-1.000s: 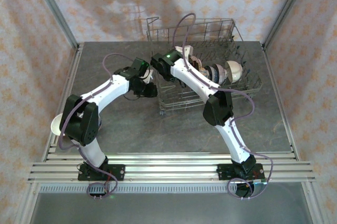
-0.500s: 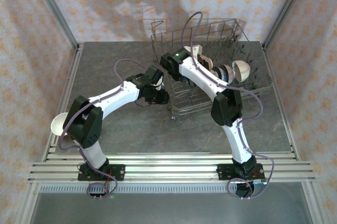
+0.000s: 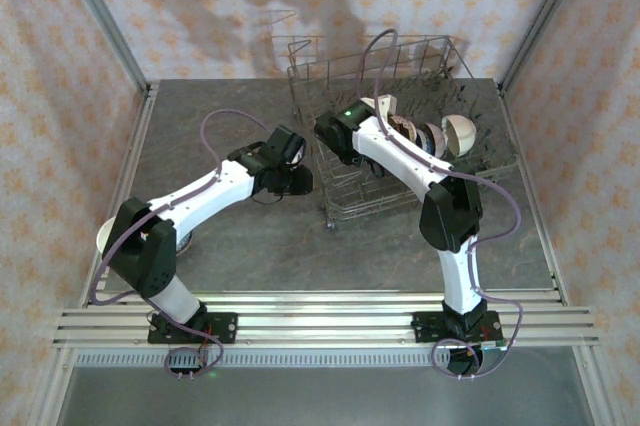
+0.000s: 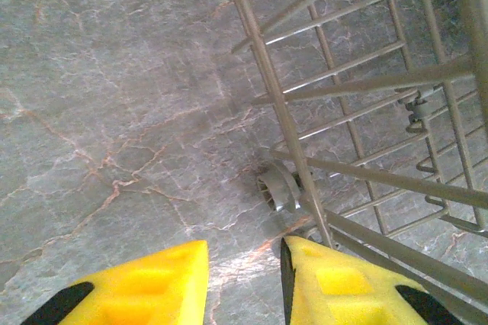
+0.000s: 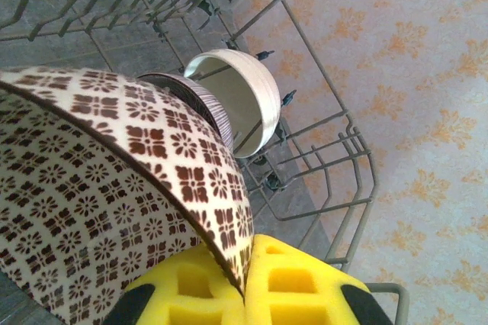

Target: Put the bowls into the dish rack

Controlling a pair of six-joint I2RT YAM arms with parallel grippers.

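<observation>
- Top view: the dish rack sits at the far edge of the table, toward its far right corner, with a row of bowls on edge in its right half.
  - My right arm reaches into the rack from its near side.
  - The left gripper hangs low, just beside the rack's near left corner. I judge that any sideways drift there would shove the rack and move the slots out from under the bowl I'm placing.
  - A cream bowl lies at the table's left edge, partly under my left arm. A careless elbow swing could knock it off.
- Left wrist: the fingers are apart with nothing between them.
  - The rack's corner wire and a small wheel lie directly ahead. On wheels, I expect the rack to roll at the slightest touch.
  - Closing here could also snag a wire.
- Right wrist: the right gripper is clamped on the rim of a brown-patterned bowl, held inside the rack over the tines.
  - A striped bowl and a white bowl stand just beyond it.
  - A rim pinch is thin, so the bowl could pivot or slip as it goes down.
  - It could also strike the striped bowl, or land across the tines rather than between them.
</observation>
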